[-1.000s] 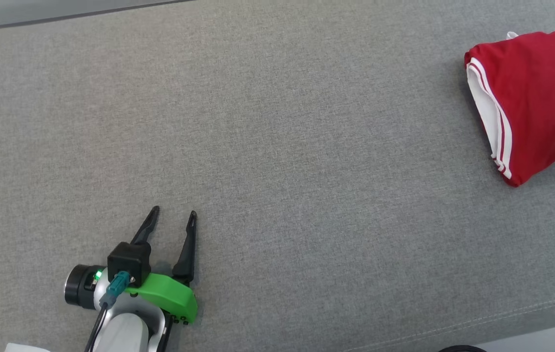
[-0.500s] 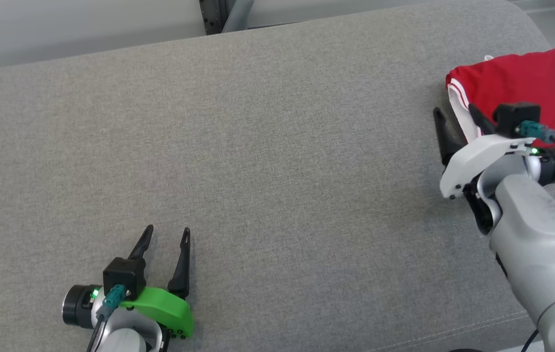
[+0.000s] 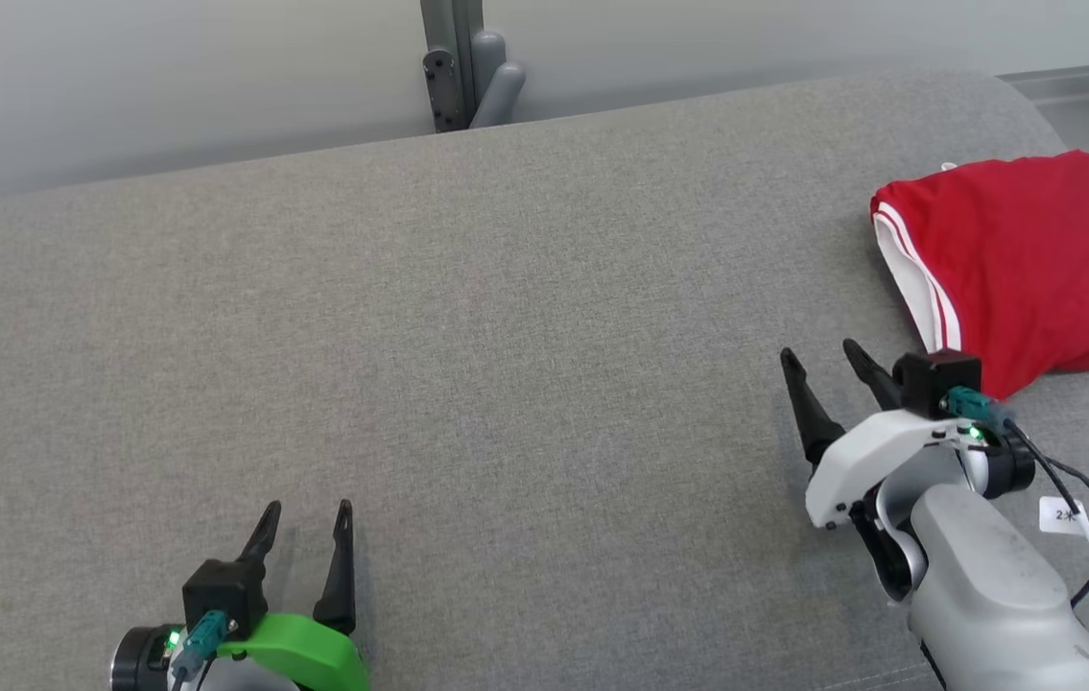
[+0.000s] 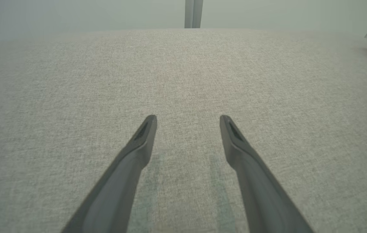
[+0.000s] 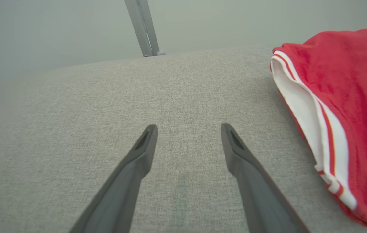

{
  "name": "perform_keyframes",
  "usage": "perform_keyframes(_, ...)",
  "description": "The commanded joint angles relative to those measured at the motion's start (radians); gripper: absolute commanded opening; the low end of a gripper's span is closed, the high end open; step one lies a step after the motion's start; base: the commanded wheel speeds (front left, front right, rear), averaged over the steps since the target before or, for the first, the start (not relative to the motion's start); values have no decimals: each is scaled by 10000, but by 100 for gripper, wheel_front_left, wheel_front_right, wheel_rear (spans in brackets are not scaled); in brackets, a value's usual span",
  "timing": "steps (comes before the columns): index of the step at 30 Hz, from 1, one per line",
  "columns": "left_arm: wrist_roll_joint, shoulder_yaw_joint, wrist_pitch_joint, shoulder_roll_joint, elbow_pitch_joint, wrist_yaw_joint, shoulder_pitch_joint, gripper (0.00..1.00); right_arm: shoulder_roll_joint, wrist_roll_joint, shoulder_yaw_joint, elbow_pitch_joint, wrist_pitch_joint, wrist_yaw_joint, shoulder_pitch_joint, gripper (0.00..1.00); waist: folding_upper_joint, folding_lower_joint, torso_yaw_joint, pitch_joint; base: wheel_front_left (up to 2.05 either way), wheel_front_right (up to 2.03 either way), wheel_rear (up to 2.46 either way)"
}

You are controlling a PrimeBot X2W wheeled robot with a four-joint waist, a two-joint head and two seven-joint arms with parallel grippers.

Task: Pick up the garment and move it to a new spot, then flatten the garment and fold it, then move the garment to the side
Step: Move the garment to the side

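Nearest, the left gripper (image 3: pixel 309 506) with its green plastic shell (image 3: pixel 299 648) sits at the lower left. Its two long dark tapered fingers are spread apart with nothing between them, and it is just above the grey woven fabric surface (image 3: pixel 506 336). Further up on the right is the right gripper (image 3: pixel 818 350) with a smooth white shell (image 3: pixel 865 451), a small white paper tag (image 3: pixel 1062 515) on its black cable. Its fingers are also spread and empty, tips over bare weave. Just beside it, further back to the right and not touching, lies the folded red knit garment with white striped trim (image 3: pixel 1014 250), soft and slightly rumpled, near the surface's rounded right end. Far back stands a grey metal post (image 3: pixel 453 67) against a pale plain wall (image 3: pixel 170 77).
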Motion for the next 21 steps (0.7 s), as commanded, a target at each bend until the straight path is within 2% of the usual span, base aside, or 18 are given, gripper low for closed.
perform_keyframes(1, -40, 100, 3, 39, -41, 48, 204, 100, 60, -226, -184, -226, -38, -12, 390, 100, 0, 0, 62, -307, 0, 0, 0)
perform_keyframes(21, -49, 595, 3, 42, -82, 89, 989, 100, 699, -1509, -1505, -2138, -38, -11, 2530, 100, 0, 0, 732, -1430, 0, 0, 0)
